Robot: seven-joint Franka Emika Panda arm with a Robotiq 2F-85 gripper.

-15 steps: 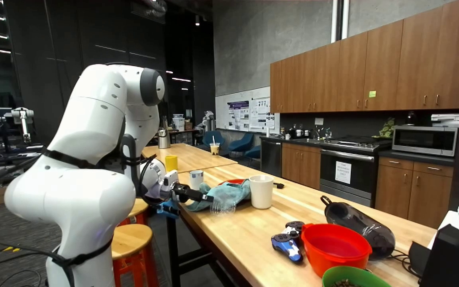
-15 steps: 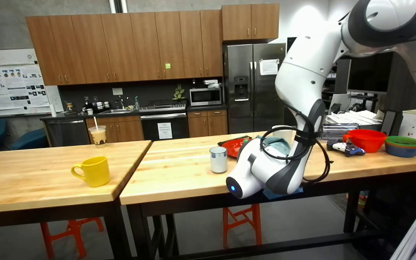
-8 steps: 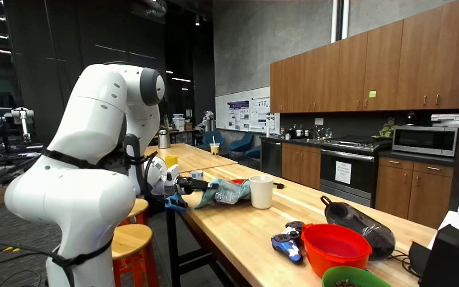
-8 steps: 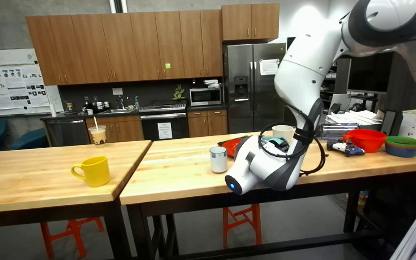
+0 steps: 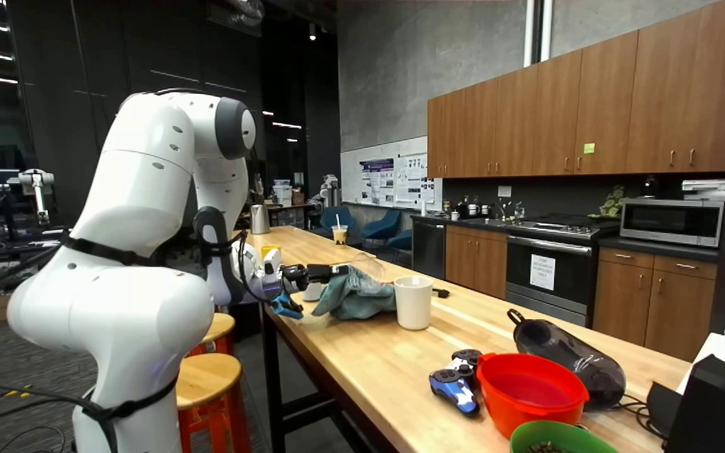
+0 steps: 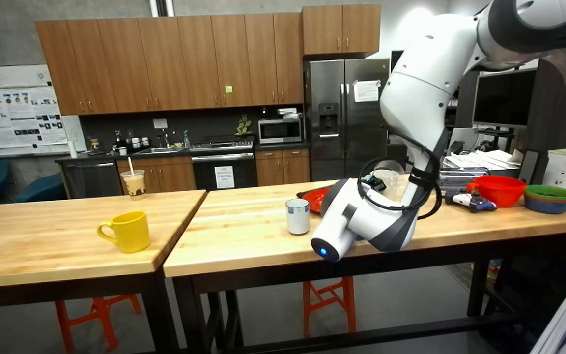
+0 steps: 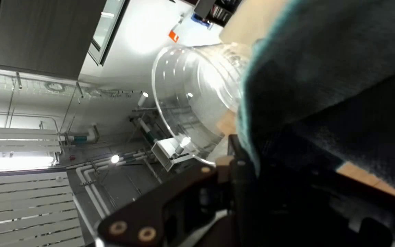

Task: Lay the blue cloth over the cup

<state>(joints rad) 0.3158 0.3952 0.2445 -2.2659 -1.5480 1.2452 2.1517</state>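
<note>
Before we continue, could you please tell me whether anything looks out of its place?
Yes. A clear cup is tilted beside the bunched blue cloth, though cups normally stand upright; whether the gripper pinches it too is unclear. The dark container also lies on its side.

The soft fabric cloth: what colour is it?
The cloth is greyish teal, clearest in an exterior view.

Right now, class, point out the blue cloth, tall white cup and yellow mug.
Blue cloth (image 5: 356, 302): in an exterior view, crumpled middle.
Tall white cup (image 5: 413, 304): in an exterior view, side wall.
Yellow mug (image 6: 131, 233): in an exterior view, body.
</note>
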